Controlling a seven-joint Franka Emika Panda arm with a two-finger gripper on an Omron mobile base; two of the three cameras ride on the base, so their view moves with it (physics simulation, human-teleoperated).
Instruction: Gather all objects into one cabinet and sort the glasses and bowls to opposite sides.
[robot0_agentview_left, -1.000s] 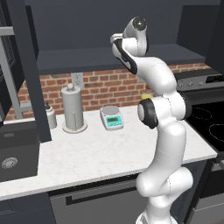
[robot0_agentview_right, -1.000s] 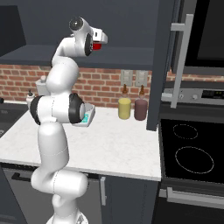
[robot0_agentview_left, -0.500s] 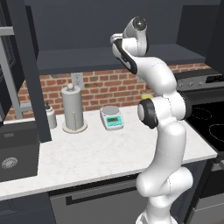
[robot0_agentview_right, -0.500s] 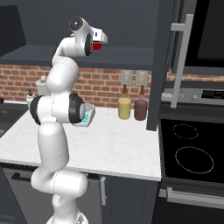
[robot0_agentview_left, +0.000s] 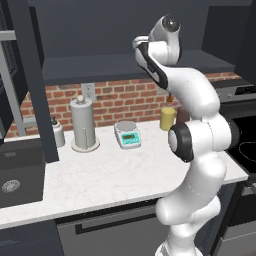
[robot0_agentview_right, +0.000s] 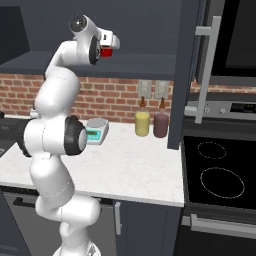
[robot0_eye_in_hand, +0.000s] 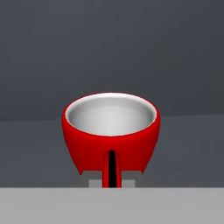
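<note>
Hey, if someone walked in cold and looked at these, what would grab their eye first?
The red cup, pinched in the fingers and held high in front of the open dark cabinet. Next the tall white arm rearing over the pale counter, then the yellow canister and maroon canister against the brick wall.

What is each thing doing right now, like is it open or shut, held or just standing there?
gripper: shut on the red cup, raised in front of the open cabinet.
red cup: held upright, empty, white inside.
cabinet door: swung open.
kitchen scale: standing on the counter.
paper towel roll: upright on its holder.
yellow canister: upright by the brick wall.
maroon canister: upright beside the yellow one.
</note>
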